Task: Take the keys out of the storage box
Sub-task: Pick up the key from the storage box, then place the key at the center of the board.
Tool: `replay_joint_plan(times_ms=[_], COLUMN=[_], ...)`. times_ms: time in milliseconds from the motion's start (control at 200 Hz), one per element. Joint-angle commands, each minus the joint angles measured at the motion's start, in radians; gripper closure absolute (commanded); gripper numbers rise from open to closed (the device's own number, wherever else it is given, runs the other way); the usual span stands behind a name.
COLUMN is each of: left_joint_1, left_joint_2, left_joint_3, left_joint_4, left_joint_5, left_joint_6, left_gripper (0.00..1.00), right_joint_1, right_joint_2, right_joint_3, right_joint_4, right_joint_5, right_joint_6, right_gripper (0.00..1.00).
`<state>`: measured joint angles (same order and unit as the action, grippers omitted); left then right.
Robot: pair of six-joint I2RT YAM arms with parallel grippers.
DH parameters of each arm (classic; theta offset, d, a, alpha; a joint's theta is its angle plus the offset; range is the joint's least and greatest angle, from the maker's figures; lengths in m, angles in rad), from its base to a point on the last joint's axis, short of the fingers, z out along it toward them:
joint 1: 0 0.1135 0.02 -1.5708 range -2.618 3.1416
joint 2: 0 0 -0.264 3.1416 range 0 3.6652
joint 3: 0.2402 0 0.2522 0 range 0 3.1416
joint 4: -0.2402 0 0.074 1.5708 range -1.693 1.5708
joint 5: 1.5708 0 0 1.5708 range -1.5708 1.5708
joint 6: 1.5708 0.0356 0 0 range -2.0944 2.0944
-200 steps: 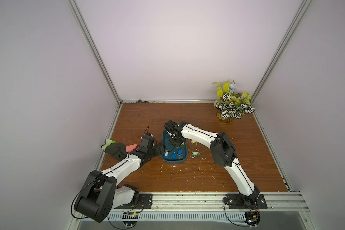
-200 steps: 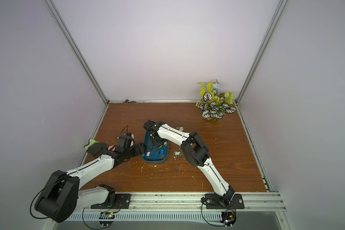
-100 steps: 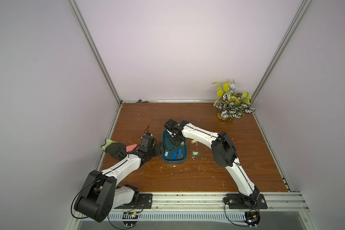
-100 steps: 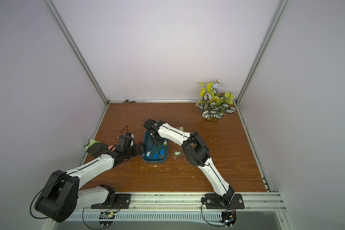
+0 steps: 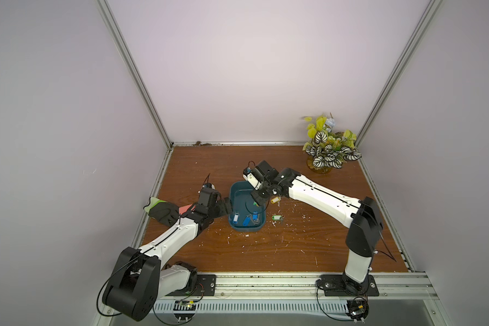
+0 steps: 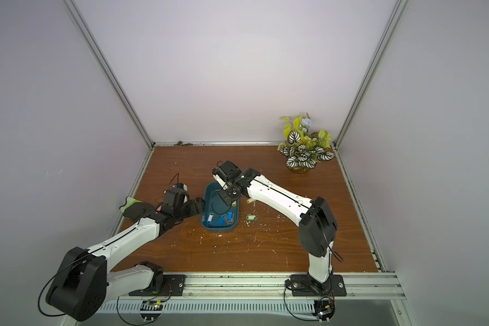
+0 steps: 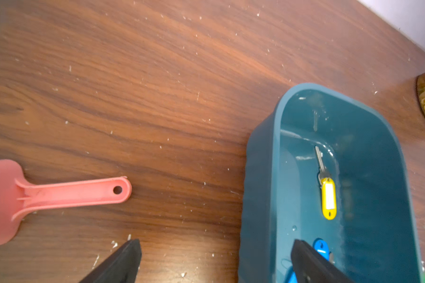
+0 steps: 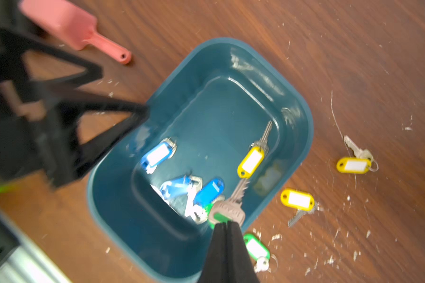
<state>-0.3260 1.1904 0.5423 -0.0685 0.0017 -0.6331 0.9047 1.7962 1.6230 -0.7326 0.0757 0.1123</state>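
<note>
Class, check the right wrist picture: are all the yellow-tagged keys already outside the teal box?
No: one yellow-tagged key lies inside the storage box, while two others lie on the table beside it.

The only lettering in view is a short embossed word on the silver head of the key pinched between the fingers of the right gripper. It is blurred in the right wrist view and cannot be read. The white label windows on the yellow tag, the blue tag and the green tag are blank.
</note>
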Motion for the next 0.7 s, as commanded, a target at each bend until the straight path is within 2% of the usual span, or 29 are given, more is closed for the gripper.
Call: replay_joint_plan(times_ms=[0, 220, 400, 525, 696], left_joint_1=[0.011, 0.013, 0.012, 0.013, 0.013], left_joint_2=[-0.009, 0.013, 0.052, 0.075, 0.092], left_joint_3=[0.029, 0.063, 0.105, 0.13, 0.146], left_joint_4=[0.024, 0.058, 0.052, 0.047, 0.048], left_joint_5=[-0.051, -0.072, -0.068, -0.064, -0.06], left_joint_6=[0.021, 0.036, 0.058, 0.068, 0.07], left_gripper=[0.01, 0.01, 0.01, 0.01, 0.01], right_joint_1=[-0.002, -0.003, -0.002, -0.002, -0.002], right_joint_2=[-0.132, -0.395, -0.538, -0.592, -0.59], right_joint_3=[-0.121, -0.46, -0.712, -0.839, -0.908], right_joint_4=[0.027, 0.073, 0.149, 0.211, 0.258], right_joint_5=[-0.071, -0.125, -0.203, -0.246, -0.244], right_joint_6=[0.02, 0.129, 0.256, 0.313, 0.322], right_gripper=[1.0, 1.0, 1.0, 1.0, 1.0])
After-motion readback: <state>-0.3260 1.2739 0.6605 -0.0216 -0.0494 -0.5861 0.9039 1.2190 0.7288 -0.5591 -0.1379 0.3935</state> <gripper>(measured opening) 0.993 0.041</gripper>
